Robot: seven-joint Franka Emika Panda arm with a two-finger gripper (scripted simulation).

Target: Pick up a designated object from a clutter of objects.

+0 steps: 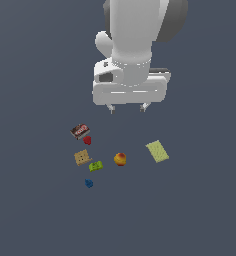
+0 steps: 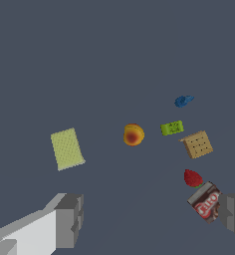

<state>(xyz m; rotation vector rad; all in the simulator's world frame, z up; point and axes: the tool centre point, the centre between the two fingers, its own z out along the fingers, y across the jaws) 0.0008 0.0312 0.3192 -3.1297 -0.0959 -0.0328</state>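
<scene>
The designated object, a flat pale yellow-green pad (image 1: 157,151) (image 2: 67,148) with a fine grid texture, lies flat at the exterior view's right, apart from the other items. My gripper (image 1: 127,107) (image 2: 152,224) hangs open well above the floor, behind the clutter, with nothing between its fingers (image 2: 69,220). The clutter of objects spreads to the pad's left in the exterior view: an orange-red ball (image 1: 120,159) (image 2: 133,134), a green block (image 1: 95,166) (image 2: 172,128), a tan square box (image 1: 82,157) (image 2: 197,144), a red bit (image 1: 87,140) (image 2: 192,178), a dark red-labelled packet (image 1: 80,131) (image 2: 205,202) and a blue bit (image 1: 89,183) (image 2: 183,101).
All items rest on a plain dark grey floor (image 1: 200,210). The white arm body (image 1: 132,45) fills the upper middle of the exterior view.
</scene>
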